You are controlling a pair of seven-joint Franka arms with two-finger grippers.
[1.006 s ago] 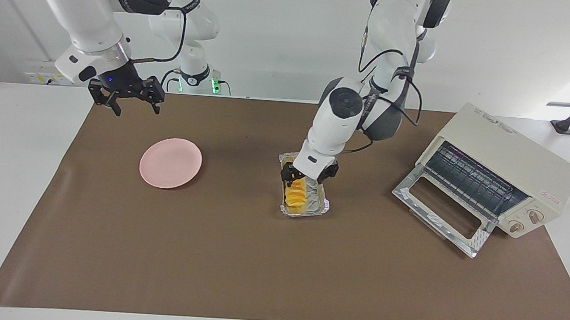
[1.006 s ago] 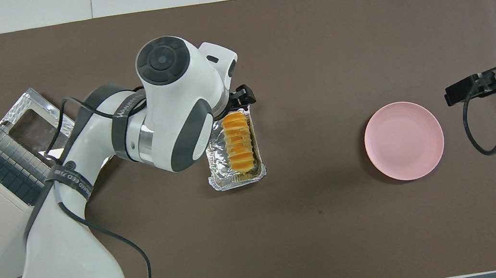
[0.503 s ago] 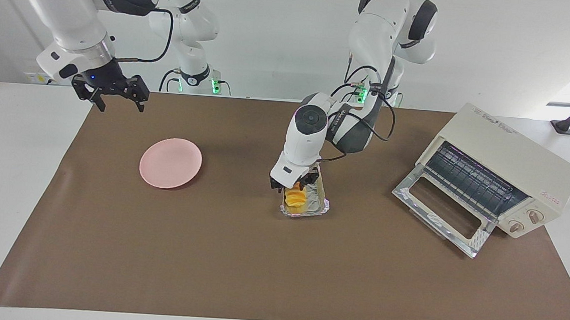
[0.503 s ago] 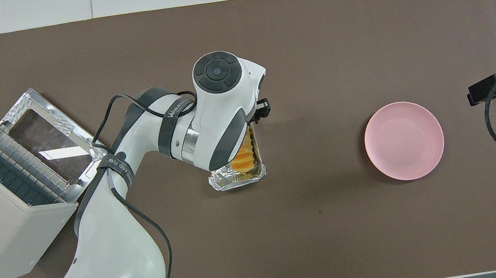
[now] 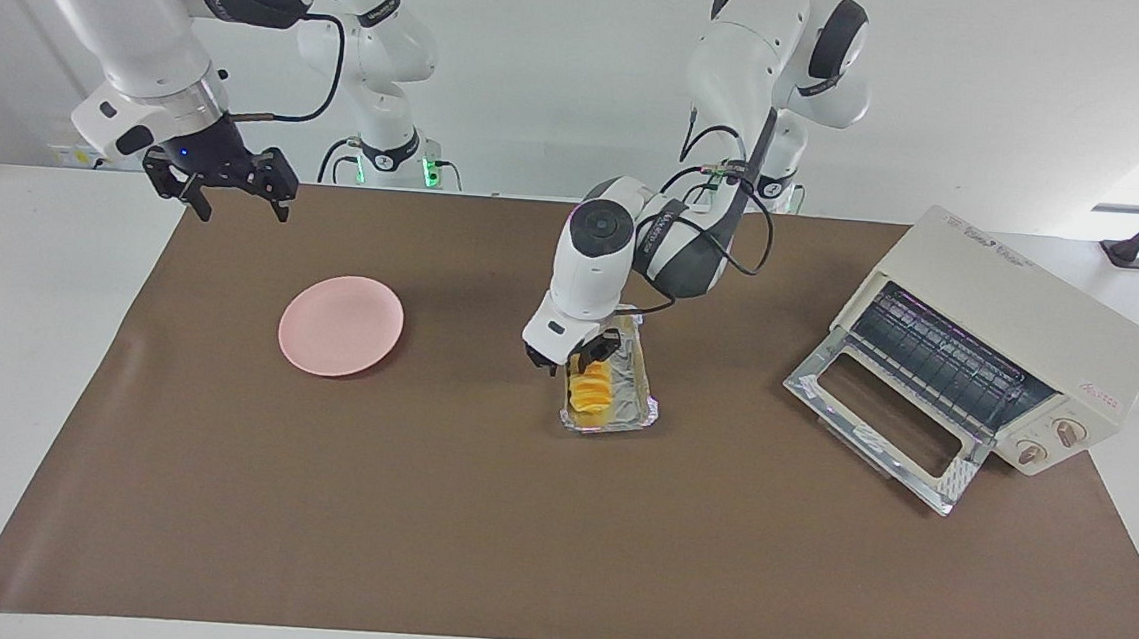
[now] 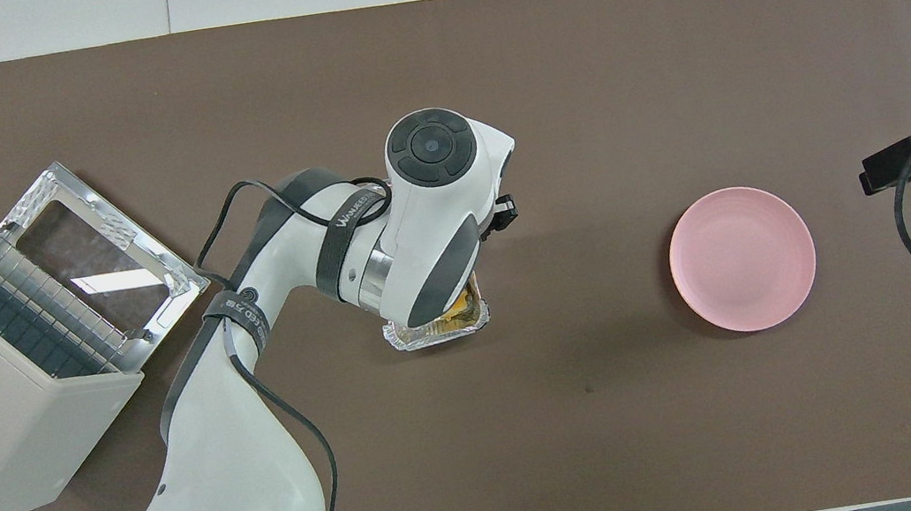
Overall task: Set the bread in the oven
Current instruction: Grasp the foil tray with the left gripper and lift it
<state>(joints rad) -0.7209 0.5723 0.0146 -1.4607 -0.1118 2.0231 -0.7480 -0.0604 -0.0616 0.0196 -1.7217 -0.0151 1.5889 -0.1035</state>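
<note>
The bread, a yellow-orange ridged loaf, lies in a crinkled foil tray in the middle of the brown mat. My left gripper is down at the end of the loaf nearer the robots, pointing almost straight down. In the overhead view the left wrist covers nearly all of the bread, leaving only the tray's nearest end showing. The cream oven stands at the left arm's end of the table with its glass door dropped open and the wire rack showing. My right gripper hangs open above the mat's edge, waiting.
A round pink plate lies on the mat toward the right arm's end, between the tray and the right gripper. The brown mat covers most of the white table. The oven's open door juts out toward the tray.
The left hand has swung over the tray toward the right arm's end, now covering the bread from above. The right gripper drew back a little toward its end of the table, then held.
</note>
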